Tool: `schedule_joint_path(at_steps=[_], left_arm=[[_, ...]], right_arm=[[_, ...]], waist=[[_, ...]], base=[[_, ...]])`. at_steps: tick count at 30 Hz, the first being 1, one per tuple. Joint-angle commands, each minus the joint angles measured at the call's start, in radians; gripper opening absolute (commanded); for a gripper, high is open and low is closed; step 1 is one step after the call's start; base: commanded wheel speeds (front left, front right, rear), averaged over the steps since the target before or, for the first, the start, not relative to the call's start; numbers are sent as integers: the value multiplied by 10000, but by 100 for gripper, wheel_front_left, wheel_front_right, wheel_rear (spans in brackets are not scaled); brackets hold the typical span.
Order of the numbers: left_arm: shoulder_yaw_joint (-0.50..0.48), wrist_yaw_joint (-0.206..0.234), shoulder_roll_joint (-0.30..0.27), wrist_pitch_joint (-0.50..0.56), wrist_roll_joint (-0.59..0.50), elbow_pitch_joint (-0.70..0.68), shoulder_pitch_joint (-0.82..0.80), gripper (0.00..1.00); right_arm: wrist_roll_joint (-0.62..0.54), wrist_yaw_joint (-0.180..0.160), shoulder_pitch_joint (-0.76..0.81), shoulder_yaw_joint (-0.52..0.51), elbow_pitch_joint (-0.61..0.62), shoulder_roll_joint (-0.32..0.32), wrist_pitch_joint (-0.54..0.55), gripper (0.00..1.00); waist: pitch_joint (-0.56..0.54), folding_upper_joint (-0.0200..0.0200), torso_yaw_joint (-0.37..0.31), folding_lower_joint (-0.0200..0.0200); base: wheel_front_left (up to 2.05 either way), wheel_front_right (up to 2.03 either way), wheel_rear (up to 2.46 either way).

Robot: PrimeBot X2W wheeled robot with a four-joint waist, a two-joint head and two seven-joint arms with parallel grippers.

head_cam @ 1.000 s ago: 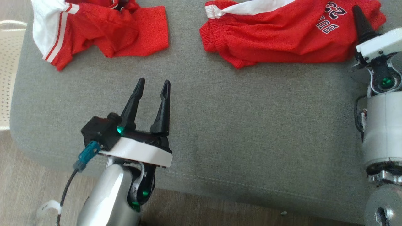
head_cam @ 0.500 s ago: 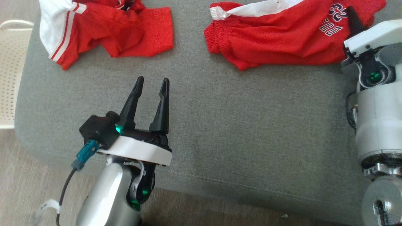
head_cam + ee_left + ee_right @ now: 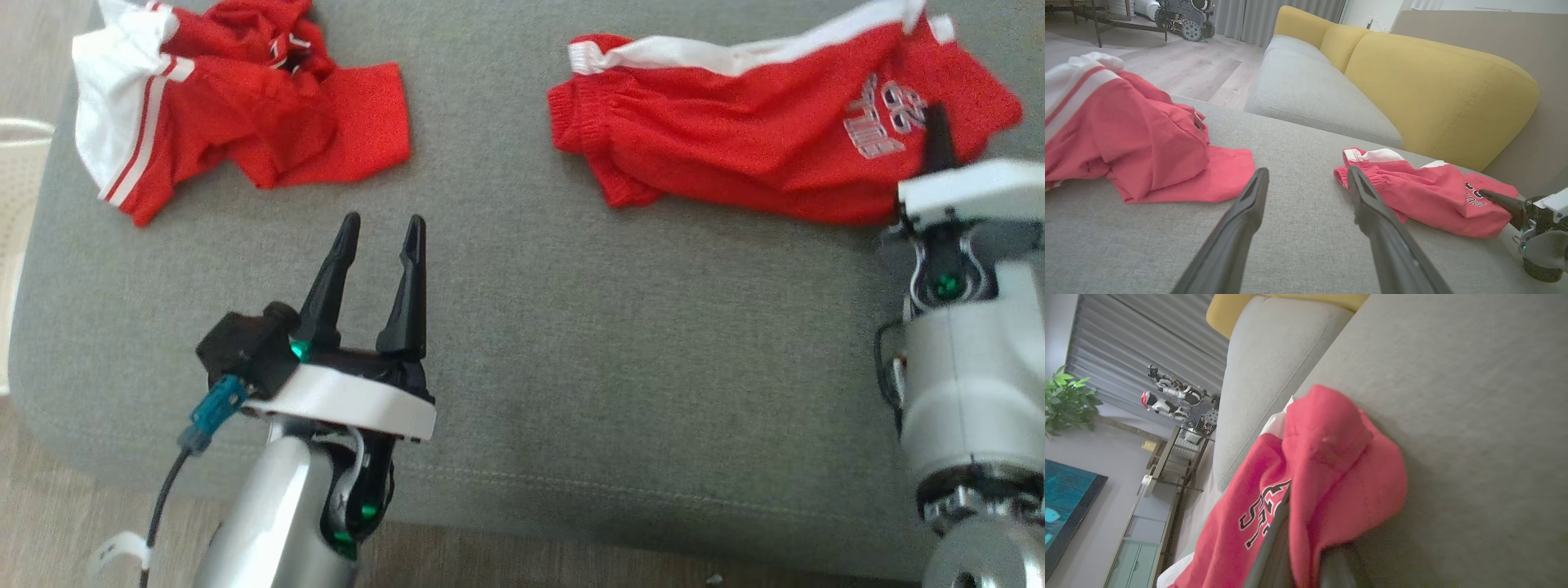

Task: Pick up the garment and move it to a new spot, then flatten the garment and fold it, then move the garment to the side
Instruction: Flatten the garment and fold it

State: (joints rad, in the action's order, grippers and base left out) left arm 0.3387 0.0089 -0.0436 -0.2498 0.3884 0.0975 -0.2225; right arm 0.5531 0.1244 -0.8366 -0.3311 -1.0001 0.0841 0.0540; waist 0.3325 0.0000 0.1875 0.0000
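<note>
The red mesh shorts with a white stripe (image 3: 735,139) lie on the grey upholstered cushion (image 3: 571,343), the right gripper (image 3: 939,139) with jaws clamped on their edge (beside the printed number). The left gripper (image 3: 382,224) hovers, jaws apart, near a crumpled red-and-white garment (image 3: 229,122).

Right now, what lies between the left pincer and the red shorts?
Bare grey cushion separates the left pincer from the red shorts, per the head view.

Red shorts (image 3: 718,155) with white stripe — grey cushion (image 3: 612,367), yellow backrest (image 3: 1433,94)
</note>
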Motion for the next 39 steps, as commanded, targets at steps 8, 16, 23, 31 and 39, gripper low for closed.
schedule_joint_path(at_steps=[8,16,23,31,39], left_arm=[[-457,-10,-66,-120,-146,-243,216,100],[-461,-53,-66,-120,-193,-248,282,100],[-403,-60,-66,-120,-157,-223,249,100],[-463,-43,-66,-120,-135,-216,194,100],[-365,-6,-66,-120,33,-267,162,100]], right_arm=[[-622,63,1002,-532,120,46,-817,0],[-1298,63,1003,-871,15,-73,-914,0],[-2069,63,781,-911,168,-161,-1248,0],[-2830,63,351,-440,489,-279,-1549,0],[-2747,63,78,1179,965,-333,-1607,0]], waist=[[-598,0,-425,0],[-625,0,-555,0],[-605,0,-501,0],[-645,0,-370,0],[-496,0,-163,0]], base=[[0,0,0],[0,0,0],[0,0,0],[0,0,0],[0,0,0]])
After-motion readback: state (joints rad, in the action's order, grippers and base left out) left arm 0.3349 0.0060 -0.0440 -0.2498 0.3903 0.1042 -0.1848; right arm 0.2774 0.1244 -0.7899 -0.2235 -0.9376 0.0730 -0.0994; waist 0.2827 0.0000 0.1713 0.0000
